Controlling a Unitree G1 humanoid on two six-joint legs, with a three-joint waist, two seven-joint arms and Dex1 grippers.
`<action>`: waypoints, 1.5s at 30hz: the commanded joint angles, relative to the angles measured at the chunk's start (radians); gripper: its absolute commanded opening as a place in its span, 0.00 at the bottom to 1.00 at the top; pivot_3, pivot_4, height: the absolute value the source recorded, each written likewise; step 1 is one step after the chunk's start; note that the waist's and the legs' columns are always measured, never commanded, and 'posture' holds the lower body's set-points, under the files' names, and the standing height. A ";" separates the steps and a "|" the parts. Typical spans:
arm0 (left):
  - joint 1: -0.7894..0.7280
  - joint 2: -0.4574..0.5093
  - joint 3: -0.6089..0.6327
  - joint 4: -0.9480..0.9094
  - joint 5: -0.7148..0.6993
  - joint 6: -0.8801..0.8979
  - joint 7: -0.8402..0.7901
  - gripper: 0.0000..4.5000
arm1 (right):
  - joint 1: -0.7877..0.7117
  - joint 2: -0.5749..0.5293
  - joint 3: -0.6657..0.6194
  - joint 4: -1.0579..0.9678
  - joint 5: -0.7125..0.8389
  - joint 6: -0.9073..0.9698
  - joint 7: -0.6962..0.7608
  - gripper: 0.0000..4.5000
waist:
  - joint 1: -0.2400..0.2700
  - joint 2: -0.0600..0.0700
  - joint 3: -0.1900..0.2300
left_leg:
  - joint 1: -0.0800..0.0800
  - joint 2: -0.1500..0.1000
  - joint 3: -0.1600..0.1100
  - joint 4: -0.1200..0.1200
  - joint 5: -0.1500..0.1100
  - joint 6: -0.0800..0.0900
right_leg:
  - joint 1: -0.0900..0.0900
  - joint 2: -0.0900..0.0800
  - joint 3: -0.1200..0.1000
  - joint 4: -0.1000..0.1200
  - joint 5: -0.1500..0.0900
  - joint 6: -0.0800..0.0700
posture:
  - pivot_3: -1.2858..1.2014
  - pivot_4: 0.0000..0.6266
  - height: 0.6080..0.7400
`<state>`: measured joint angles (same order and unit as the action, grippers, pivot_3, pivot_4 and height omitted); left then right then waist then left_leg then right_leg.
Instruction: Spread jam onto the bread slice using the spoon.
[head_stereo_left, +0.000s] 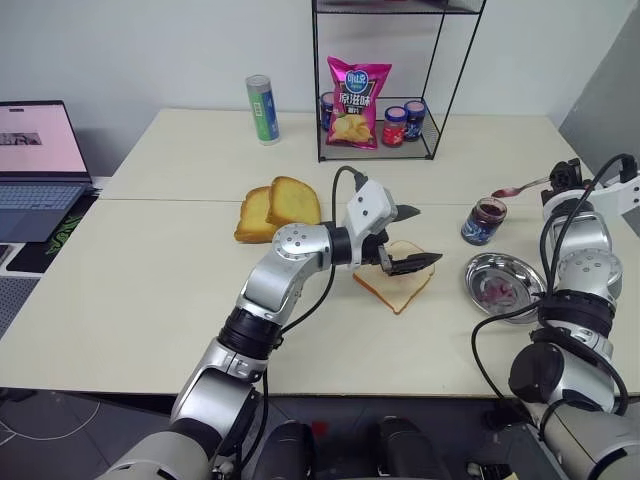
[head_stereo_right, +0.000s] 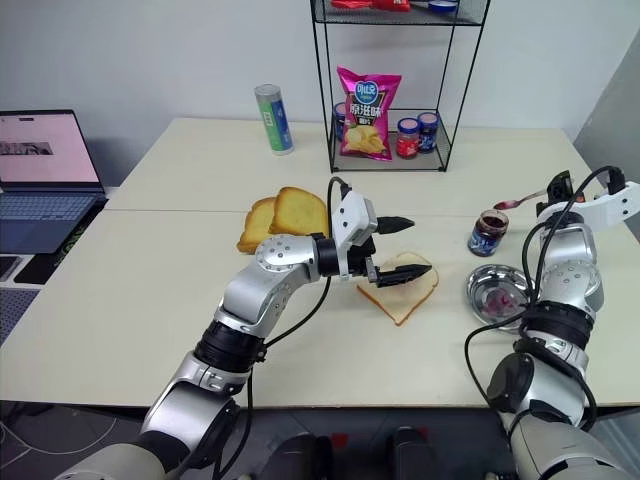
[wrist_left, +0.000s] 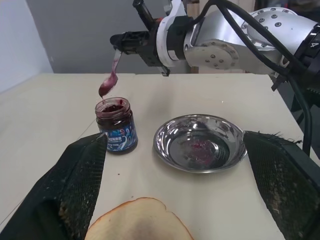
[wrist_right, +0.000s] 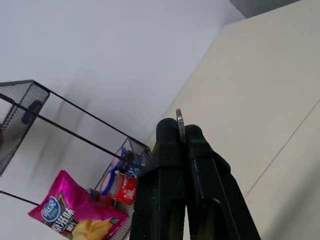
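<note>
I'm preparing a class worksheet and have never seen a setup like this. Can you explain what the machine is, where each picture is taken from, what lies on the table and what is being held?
This is a humanoid robot with two arms, each ending in a two-fingered black gripper. Two pictures come from cameras in its head, looking down over the arms; the other two come from a camera on each wrist.

On the table lie a bread slice, two stacked toast slices, an open jar of dark jam and a round steel dish. Farther back stand a green can and a wire rack holding a pink crisp bag and small lidded jars. A laptop sits off to the left.

The right gripper is shut on a spoon with jam on its bowl, poised above the jar. The left gripper is open over the bread slice.
</note>
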<state>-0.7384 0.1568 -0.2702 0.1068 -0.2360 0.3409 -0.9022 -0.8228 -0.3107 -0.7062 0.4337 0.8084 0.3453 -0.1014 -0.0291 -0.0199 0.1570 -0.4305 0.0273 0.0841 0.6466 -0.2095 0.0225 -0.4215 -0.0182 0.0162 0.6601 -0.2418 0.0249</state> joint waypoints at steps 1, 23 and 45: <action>-0.028 -0.004 0.023 -0.016 -0.017 -0.019 -0.001 1.00 | -0.001 0.000 -0.010 -0.114 0.044 0.013 -0.028 0.01 | 0.000 0.000 0.000 | 0.000 0.000 0.000 0.000 0.000 0.000 | 0.000 0.000 0.000 0.000 0.000 0.000 | 0.52 0.24 1.00; 0.448 0.328 0.128 -0.420 -0.098 0.094 -0.021 1.00 | 0.373 0.172 0.514 -0.833 0.058 0.299 -0.112 0.01 | 0.001 0.001 0.000 | 0.001 0.002 0.000 -0.001 0.000 0.000 | 0.000 -0.003 0.000 0.000 -0.001 -0.002 | 0.52 0.24 1.00; 0.512 0.359 0.150 -0.516 -0.131 0.148 0.045 1.00 | 0.437 -0.002 0.807 -0.793 -0.458 0.118 0.274 0.01 | 0.001 0.000 0.000 | 0.000 0.002 -0.001 0.000 0.000 0.000 | 0.000 -0.002 -0.001 -0.002 -0.003 0.001 | 0.52 0.24 1.00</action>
<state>-0.2362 0.4958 -0.1353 -0.3509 -0.3430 0.4942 -0.8405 -0.3852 -0.3173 0.1052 -0.3188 0.3626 0.4868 0.1541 -0.0284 -0.0201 0.1568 -0.4304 0.0292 0.0834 0.6462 -0.2093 0.0227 -0.4220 -0.0206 0.0149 0.6586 -0.2444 0.0260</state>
